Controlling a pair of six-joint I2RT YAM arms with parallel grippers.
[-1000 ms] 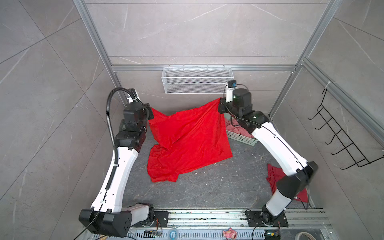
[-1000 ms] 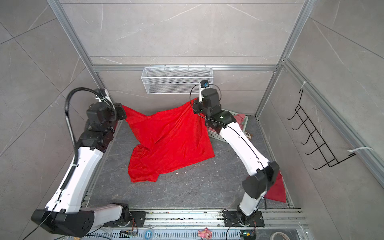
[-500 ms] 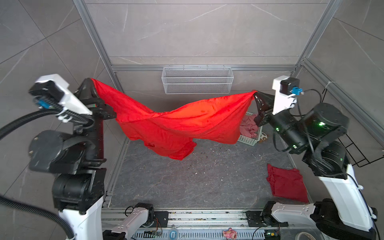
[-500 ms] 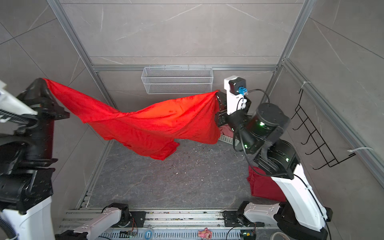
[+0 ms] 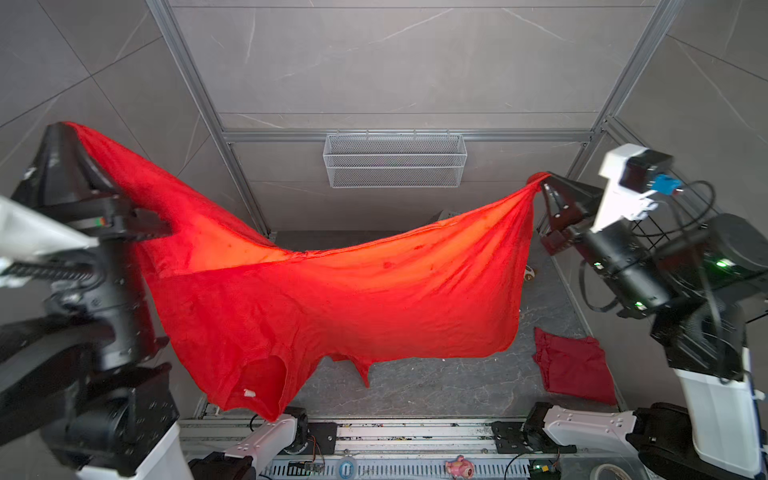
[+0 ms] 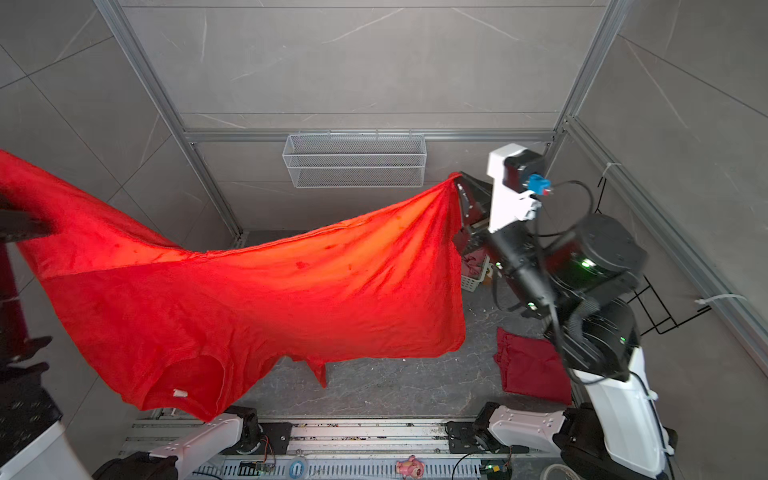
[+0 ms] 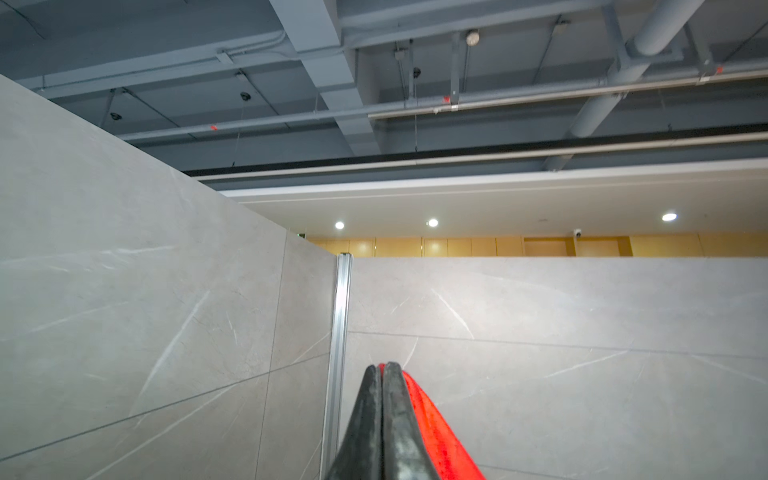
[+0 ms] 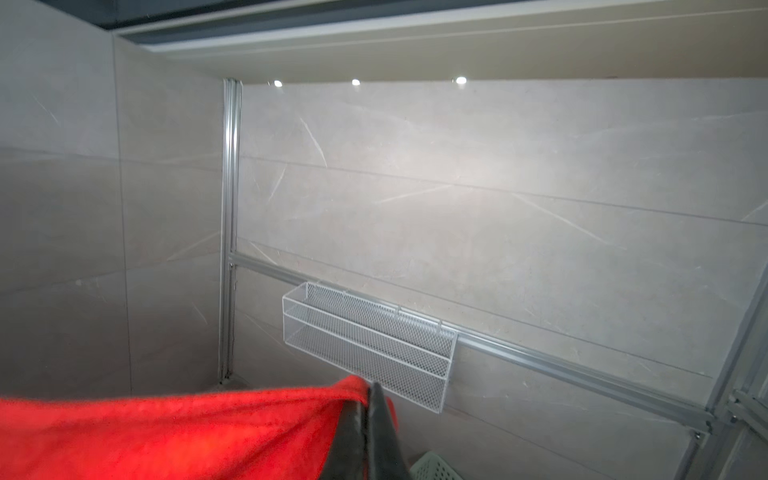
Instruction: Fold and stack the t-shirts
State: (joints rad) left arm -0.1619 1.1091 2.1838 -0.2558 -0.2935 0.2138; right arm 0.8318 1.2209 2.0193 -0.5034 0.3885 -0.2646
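A bright red t-shirt (image 5: 332, 299) hangs stretched in the air between my two grippers in both top views, its neck opening and white label (image 5: 249, 392) at the low front left. My left gripper (image 5: 68, 124) is shut on one sleeve high at the left; the wrist view shows the closed fingers (image 7: 381, 365) with red cloth (image 7: 432, 424) pinched. My right gripper (image 5: 544, 178) is shut on a hem corner at the right, also seen pinching the red cloth (image 8: 166, 432) in its wrist view. A folded dark crimson t-shirt (image 5: 575, 365) lies on the table at the right.
A mint-green basket (image 6: 473, 278) with pink cloth (image 6: 471, 264) stands at the back right, behind the right arm. A white wire mesh shelf (image 5: 395, 160) hangs on the back wall, a black hook rack (image 6: 665, 307) on the right wall. A pink toy (image 5: 459, 467) sits by the front rail.
Both arms have risen from the table and moved apart, lifting the red t-shirt clear of the surface; it now hangs spread wide and closer to the camera.
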